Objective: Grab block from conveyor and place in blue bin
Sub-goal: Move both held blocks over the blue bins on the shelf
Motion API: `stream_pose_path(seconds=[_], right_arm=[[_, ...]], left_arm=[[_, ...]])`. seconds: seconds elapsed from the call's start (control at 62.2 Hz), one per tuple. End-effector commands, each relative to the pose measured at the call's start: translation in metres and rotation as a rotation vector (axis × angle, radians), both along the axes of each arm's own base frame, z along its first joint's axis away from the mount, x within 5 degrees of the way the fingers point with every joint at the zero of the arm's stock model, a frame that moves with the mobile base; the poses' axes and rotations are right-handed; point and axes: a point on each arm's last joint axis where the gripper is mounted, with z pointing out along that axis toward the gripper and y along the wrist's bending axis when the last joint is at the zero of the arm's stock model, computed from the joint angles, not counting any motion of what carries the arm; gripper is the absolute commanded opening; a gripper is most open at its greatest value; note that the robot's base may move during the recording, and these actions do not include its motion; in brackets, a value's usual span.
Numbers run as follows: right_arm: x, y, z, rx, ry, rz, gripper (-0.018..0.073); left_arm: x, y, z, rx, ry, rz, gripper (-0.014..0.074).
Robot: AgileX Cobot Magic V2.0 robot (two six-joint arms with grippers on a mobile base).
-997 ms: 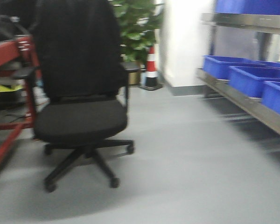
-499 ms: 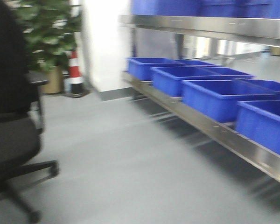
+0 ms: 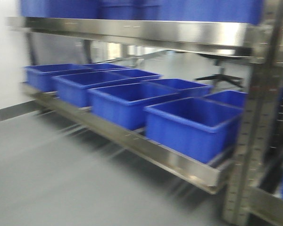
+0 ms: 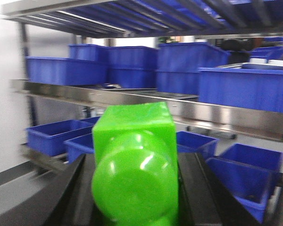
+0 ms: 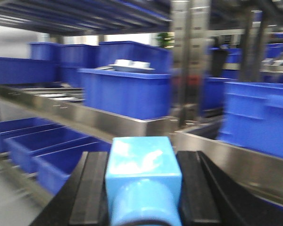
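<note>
In the left wrist view a bright green block (image 4: 134, 165) with a round stud facing the camera sits between the black fingers (image 4: 78, 188) of my left gripper (image 4: 136, 188), which is shut on it. My right gripper (image 5: 142, 188) is shut on a light blue block (image 5: 142, 167), seen in the right wrist view between black ribbed pads (image 5: 95, 186). Several open blue bins (image 3: 193, 123) stand in a row on the low steel shelf (image 3: 170, 160) in the front view. The conveyor is out of view. Neither gripper shows in the front view.
A steel rack upright (image 3: 254, 117) stands at the right, with an upper shelf (image 3: 132, 30) carrying more blue bins. Grey floor (image 3: 52, 179) lies in front of the rack. A white wall (image 3: 4, 52) is at the far left. Higher shelves hold stacked blue bins (image 4: 127, 63).
The front view has swung right: the black office chair, plant and traffic cone have left the frame, and the rack with blue bins now fills it, closer than before.
</note>
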Motion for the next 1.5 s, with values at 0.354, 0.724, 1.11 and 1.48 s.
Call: stream_pose_path(seconds=[0.354, 0.724, 1.11, 1.48], right_arm=[[-0.0002, -0.0003, 0.0017, -0.011, -0.021, -0.007, -0.0162], [-0.0002, -0.0003, 0.0017, -0.011, -0.021, -0.007, -0.0162], [-0.0002, -0.0003, 0.0017, -0.011, -0.021, -0.007, -0.0162], [-0.0002, -0.0003, 0.0017, -0.011, -0.021, -0.007, -0.0162]], left_arm=[[-0.0017, -0.0001, 0.0023, -0.012, -0.025, -0.006, -0.0111], [-0.0017, -0.0001, 0.0023, -0.012, -0.025, -0.006, -0.0111], [-0.0017, -0.0001, 0.0023, -0.012, -0.025, -0.006, -0.0111], [-0.0017, -0.0001, 0.0023, -0.012, -0.025, -0.006, -0.0111]])
